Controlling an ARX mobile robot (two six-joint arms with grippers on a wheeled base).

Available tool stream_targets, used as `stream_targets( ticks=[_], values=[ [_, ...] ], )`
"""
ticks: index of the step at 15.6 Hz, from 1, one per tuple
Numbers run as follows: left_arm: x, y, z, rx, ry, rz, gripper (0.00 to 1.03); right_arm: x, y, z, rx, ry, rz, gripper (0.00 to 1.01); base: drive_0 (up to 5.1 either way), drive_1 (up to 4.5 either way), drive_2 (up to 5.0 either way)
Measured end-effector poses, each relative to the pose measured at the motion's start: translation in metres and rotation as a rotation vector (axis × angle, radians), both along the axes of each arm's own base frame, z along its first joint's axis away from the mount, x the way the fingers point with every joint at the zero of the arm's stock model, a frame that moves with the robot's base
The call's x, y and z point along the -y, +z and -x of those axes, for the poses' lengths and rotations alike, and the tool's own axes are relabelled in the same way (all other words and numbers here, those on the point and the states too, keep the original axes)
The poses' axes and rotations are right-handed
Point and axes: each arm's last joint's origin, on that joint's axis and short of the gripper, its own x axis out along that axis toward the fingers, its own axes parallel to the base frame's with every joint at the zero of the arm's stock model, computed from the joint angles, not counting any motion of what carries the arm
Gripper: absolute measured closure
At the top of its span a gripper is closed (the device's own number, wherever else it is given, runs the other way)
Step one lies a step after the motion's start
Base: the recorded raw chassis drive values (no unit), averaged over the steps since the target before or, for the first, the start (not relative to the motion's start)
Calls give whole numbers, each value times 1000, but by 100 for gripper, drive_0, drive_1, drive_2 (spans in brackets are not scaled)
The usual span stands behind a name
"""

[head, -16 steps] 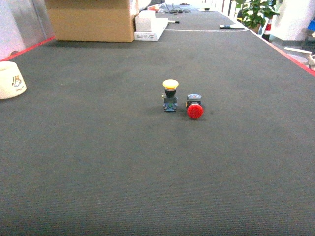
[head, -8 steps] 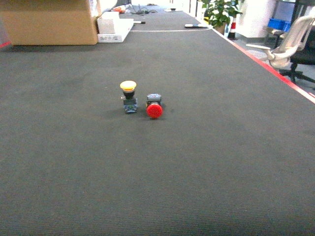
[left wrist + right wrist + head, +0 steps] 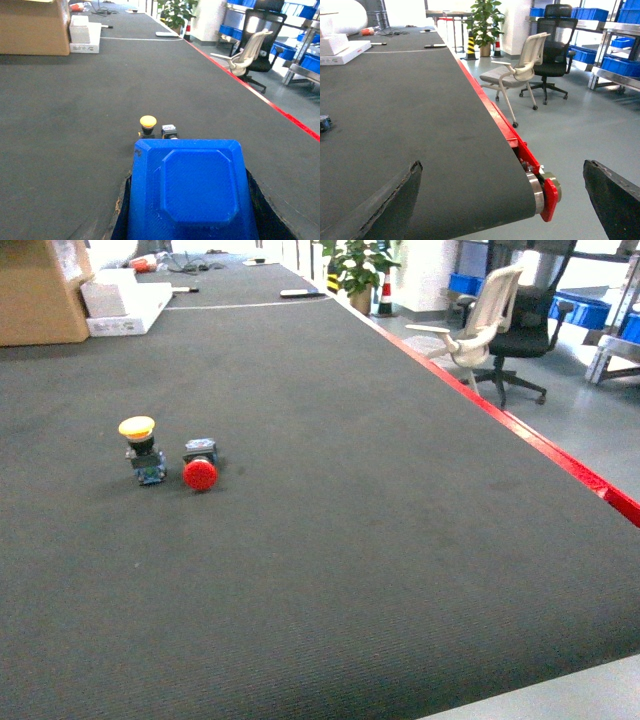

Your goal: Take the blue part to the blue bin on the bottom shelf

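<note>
dark conveyor belt (image 3: 330,540), red-edged

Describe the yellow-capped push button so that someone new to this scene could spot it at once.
Look at the wide dark grey belt surface with a red edge along its right side. Left of centre stand two small push buttons side by side. The yellow-capped push button is the left one, upright, cap on top; its neighbour, the red-capped push button, lies tipped with its cap facing forward.

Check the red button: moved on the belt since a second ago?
No. The red button slides left in the head view, but the yellow button and cardboard box slide with it; it stays right beside the yellow one. The camera turned.
</note>
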Motion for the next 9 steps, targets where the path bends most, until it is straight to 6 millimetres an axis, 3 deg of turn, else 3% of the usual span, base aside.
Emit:
stream_targets(
  ticks=[9],
  values=[
    [0,0,0,0,0,0,58,0,0,0,0,0,0,3,-158,-158,-158]
  ],
)
